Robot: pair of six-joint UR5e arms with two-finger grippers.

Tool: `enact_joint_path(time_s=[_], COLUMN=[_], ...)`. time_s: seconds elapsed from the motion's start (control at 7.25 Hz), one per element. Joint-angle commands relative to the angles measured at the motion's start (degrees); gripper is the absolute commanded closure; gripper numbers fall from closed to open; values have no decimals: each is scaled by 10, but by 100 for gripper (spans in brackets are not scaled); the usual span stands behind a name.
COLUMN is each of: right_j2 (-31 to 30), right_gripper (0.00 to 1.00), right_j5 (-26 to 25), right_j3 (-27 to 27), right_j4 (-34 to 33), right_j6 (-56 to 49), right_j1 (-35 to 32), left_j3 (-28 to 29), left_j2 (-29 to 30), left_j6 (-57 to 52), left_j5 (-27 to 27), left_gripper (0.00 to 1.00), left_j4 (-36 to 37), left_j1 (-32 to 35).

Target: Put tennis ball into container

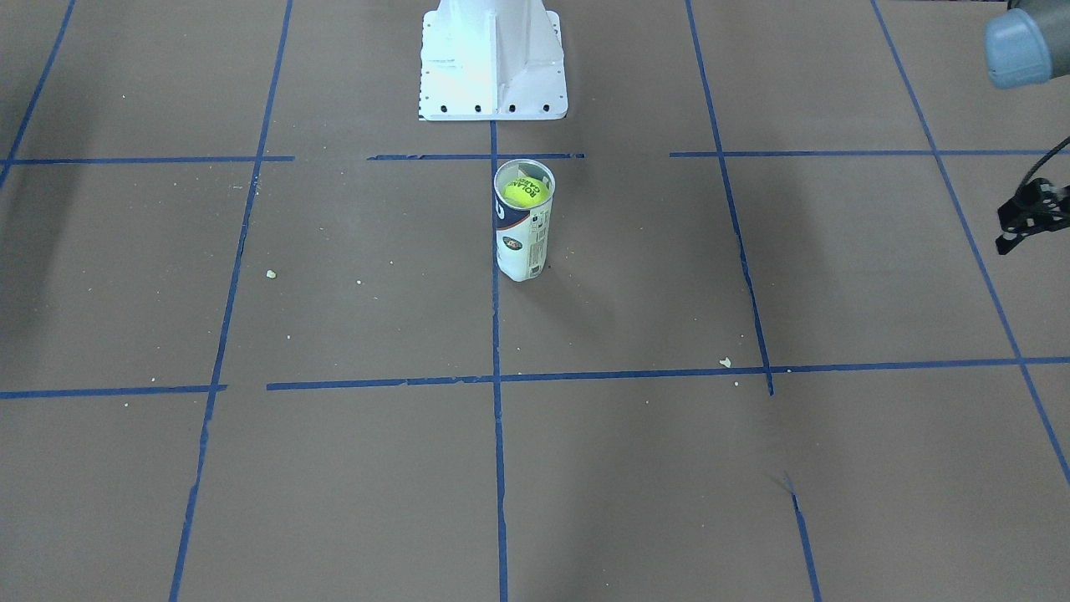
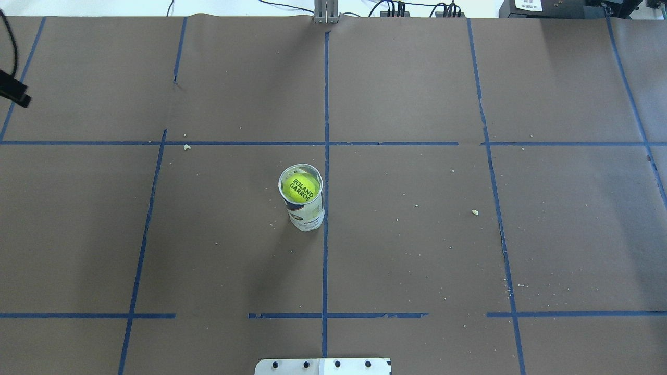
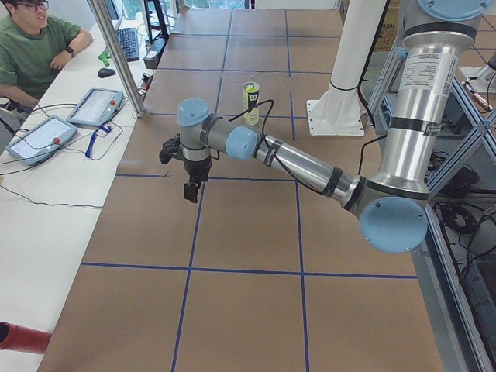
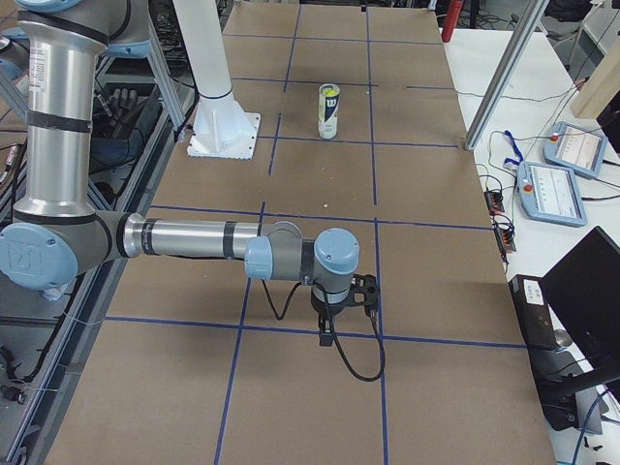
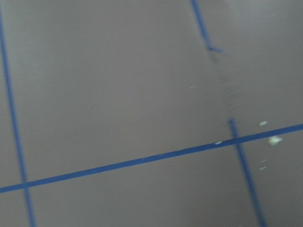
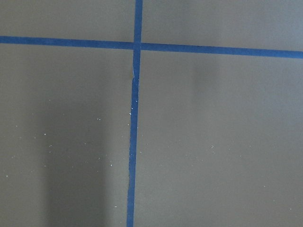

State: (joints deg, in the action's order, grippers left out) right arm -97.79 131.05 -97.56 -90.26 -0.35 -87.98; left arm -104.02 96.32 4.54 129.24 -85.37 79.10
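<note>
The tennis ball [image 1: 526, 192] is bright yellow-green with black lettering and sits inside the top of the container [image 1: 524, 241], just below the rim. The container [image 2: 307, 213], a clear tube with a white and navy label, stands upright near the table's middle on a blue tape line, with the ball [image 2: 301, 188] showing through its open mouth. My left gripper [image 3: 191, 188] hangs above the table far out on my left, only its black edge [image 1: 1030, 219] showing elsewhere; I cannot tell its state. My right gripper [image 4: 326, 332] hovers far out on my right, state unclear. Neither touches the tube.
A white post's foot [image 1: 493, 67] stands just behind the tube. Blue tape lines grid the brown table, and small crumbs [image 2: 474, 212] lie scattered on it. An operator [image 3: 35, 46] sits at a side table with teach pendants [image 3: 94, 106] beyond my left.
</note>
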Motion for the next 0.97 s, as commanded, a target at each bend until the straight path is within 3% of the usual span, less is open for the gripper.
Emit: enact_joint_path(time_s=[0.0,0.14,0.41,0.83], right_j2=[0,0,0,0], right_gripper=[0,0,0,0], right_j5=[0,0,0,0], right_j3=[0,0,0,0], right_j4=[0,0,0,0], right_j6=[0,0,0,0], right_j1=[0,0,0,0], left_j3=[41,61,60,62], left_j2=[-86,-137,-148,-145], left_j6=[-102,-111,-111,-112], left_j5=[35,65,84,76], left_gripper=[0,0,0,0], left_j4=[-58,-135,-133,-107], left_j1=[66,84,127,127])
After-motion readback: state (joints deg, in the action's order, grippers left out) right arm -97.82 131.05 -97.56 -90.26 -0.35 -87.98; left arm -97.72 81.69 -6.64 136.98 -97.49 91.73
